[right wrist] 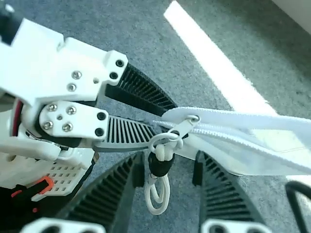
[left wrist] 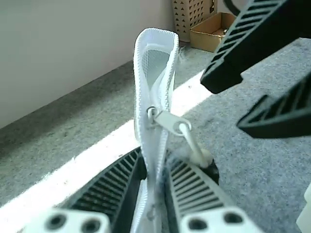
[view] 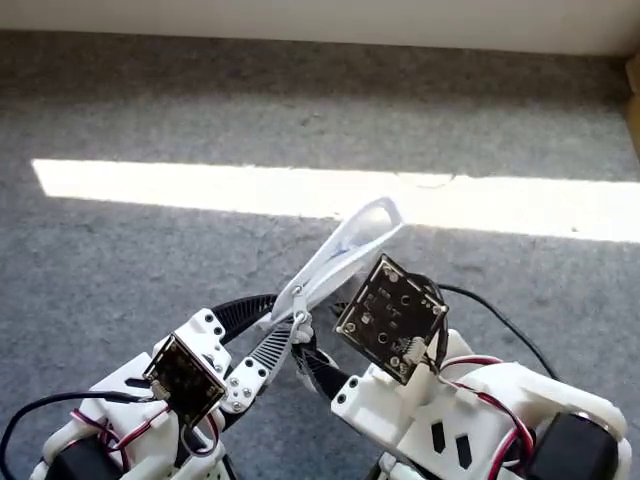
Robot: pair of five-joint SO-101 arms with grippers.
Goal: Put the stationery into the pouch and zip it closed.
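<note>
Grips the pouch (left wrist: 154,63) with the left pincer (left wrist: 155,166) clamped on its edge just below the zip pull (left wrist: 170,124), held aloft. Straddles that pull's cord (right wrist: 158,187) with the right pincer (right wrist: 167,161) spread apart, touching nothing. Looks light, limp and slippery; probably best taken by the cord beside the pull, not by the film.

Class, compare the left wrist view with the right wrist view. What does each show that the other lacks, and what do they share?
Left wrist view's extras: a brown cardboard box and a tan lattice basket by a pale wall.
Right wrist view's extras: the left arm's white screwed housing, and the white cord's loop hanging between the open right end effector fingers.
Shared: the white mesh zip pouch clamped in the left end effector, its silver zip pull, and grey carpet with a sunlit stripe.
</note>
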